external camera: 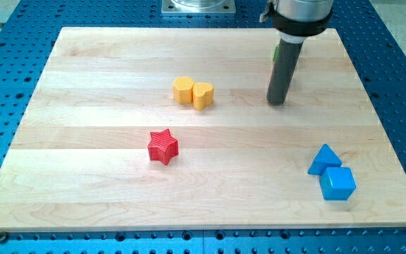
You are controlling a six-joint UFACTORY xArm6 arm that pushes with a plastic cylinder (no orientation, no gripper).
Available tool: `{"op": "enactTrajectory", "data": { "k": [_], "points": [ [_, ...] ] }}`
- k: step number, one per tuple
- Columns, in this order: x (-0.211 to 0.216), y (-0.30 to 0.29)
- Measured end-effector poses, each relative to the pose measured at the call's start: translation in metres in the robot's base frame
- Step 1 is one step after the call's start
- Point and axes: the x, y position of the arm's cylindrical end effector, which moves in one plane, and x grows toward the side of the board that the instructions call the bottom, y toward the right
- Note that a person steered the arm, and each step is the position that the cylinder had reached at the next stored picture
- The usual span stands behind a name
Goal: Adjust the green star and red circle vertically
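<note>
Laboratory robot bench: wooden board (pixel 118 70) laid on blue perforated metal table (pixel 386 42), grey machine base (pixel 199 6) just beyond board's top edge.

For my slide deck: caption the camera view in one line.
My tip rests near the board's top right, a green block behind the rod; yellow pair, red star and blue pair untouched.

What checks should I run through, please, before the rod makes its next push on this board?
1. My tip visible on the board: ok.
2. Green block located: not ok; only a green sliver shows behind the rod, shape unreadable.
3. Red circle located: not ok; the only red block seen is the red star.
4. Tip clear of the yellow pair: ok, they sit to the view's left.
5. Tip clear of the blue blocks: ok.
</note>
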Motion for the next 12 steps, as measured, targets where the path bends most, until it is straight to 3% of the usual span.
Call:
{"op": "enactTrajectory", "data": {
  "k": [1,3,4,5,7,10,11,12],
  "points": [
    [-0.018,-0.031],
    [-0.038,-0.015],
    [-0.029,-0.053],
    [-0.075,-0.096],
    [-0.119,-0.058],
    [-0.115,0.009],
    [-0.107,0.011],
    [-0.076,-0.038]
  ]
}}
